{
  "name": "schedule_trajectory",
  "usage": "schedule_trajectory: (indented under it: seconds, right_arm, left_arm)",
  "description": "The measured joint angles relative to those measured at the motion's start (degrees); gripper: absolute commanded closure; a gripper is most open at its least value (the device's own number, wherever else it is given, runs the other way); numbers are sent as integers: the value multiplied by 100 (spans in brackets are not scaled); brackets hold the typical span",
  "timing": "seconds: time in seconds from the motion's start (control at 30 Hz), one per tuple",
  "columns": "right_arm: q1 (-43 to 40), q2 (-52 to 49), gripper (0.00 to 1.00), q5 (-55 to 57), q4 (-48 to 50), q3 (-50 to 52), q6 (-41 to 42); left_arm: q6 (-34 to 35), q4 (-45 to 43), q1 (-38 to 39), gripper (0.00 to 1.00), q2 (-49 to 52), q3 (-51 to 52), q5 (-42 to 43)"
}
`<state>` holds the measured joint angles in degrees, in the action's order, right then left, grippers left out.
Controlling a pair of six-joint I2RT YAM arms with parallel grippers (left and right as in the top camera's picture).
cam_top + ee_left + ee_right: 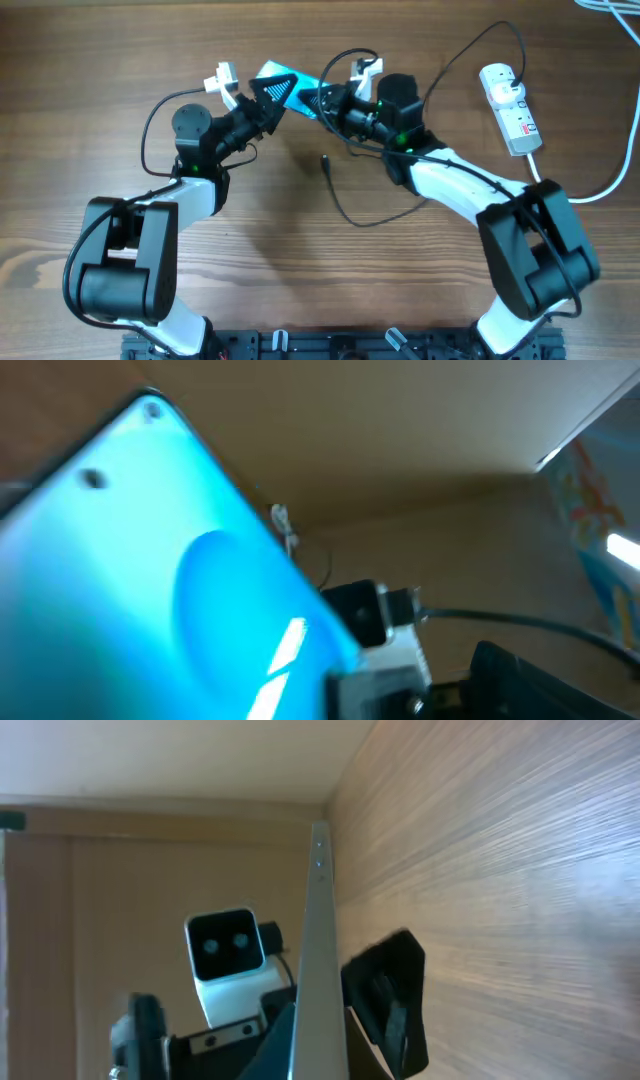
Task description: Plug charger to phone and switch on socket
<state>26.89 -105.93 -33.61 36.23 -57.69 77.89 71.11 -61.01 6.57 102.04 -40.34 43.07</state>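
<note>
Pinched flat, shiny blue phone [283, 82] by its thin edge with right claw [322, 100], near wooden counter's [300, 250] far edge. Held left claw [266, 97] wide apart beside it.

Table [300, 280] matt grained wood; phone [272, 76] screen glossy; socket [510, 105] white plastic

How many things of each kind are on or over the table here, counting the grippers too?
Phone: 1
Charger cable: 1
Power strip: 1
Grippers: 2, left gripper and right gripper
Total: 5
</note>
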Motion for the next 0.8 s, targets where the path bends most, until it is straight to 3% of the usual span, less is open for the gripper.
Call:
schedule_trajectory:
  seconds: [0.03, 0.17, 0.2, 0.27, 0.37, 0.8]
  right_arm:
    - [72, -76, 96, 11, 249, 4, 103]
    - [315, -203, 96, 273, 505, 0, 398]
    - [317, -208, 96, 356, 511, 0, 437]
    - [317, -210, 96, 511, 529, 0, 463]
    - [319, -210, 96, 603, 599, -20, 503]
    - [433, -210, 96, 776, 452, -107, 625]
  left_arm:
    - [105, -63, 0, 6, 0, 0, -79]
    - [640, -256, 0, 36, 9, 0, -431]
    - [793, -293, 0, 37, 9, 0, -533]
    - [1014, -343, 0, 51, 11, 0, -660]
    - [1342, -415, 0, 63, 28, 0, -767]
    - [1843, -348, 0, 89, 96, 28, -938]
